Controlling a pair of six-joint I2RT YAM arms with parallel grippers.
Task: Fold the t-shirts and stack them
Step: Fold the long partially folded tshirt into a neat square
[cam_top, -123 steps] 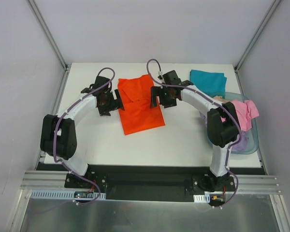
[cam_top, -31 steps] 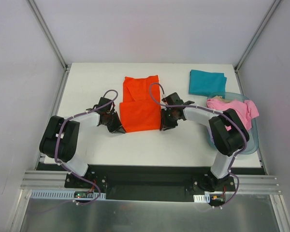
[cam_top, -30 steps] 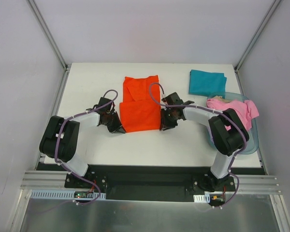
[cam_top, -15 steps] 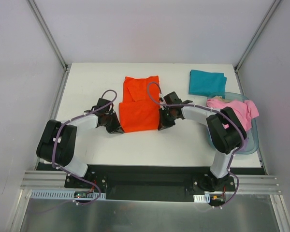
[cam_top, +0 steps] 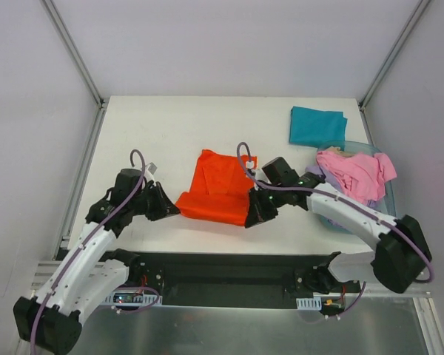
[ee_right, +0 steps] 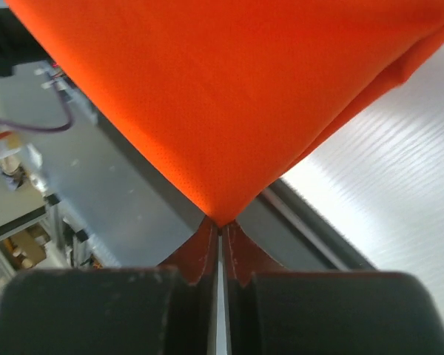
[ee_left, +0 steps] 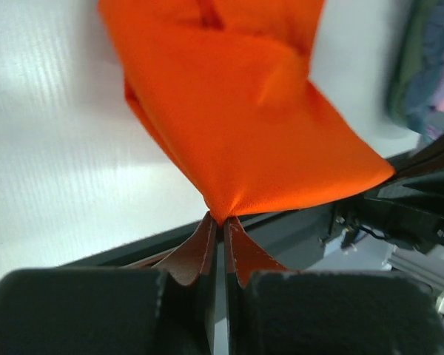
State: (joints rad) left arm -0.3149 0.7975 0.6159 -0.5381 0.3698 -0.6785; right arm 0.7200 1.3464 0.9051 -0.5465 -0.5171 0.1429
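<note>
The left gripper (ee_left: 216, 222) is clenched on the near-left corner of the orange-red t-shirt (cam_top: 218, 185), and the right gripper (ee_right: 220, 225) is clenched on its near-right corner; each wrist view shows the cloth puckering to a point between pressed-together fingers. With one corner in each claw, the near hem stretches straight between them, raised off the white table (cam_top: 133, 126) at its near edge, while the far part of the shirt lies on the surface near the middle. Holding it this way probably keeps the edge taut and square, so the next fold can land evenly rather than bunch. The teal t-shirt (cam_top: 317, 126) lies folded at the far right, apparently as the start of the stack. The pink t-shirt (cam_top: 351, 174) lies crumpled in the blue tub (cam_top: 361, 146) at the right, waiting its turn, well apart from both claws.
</note>
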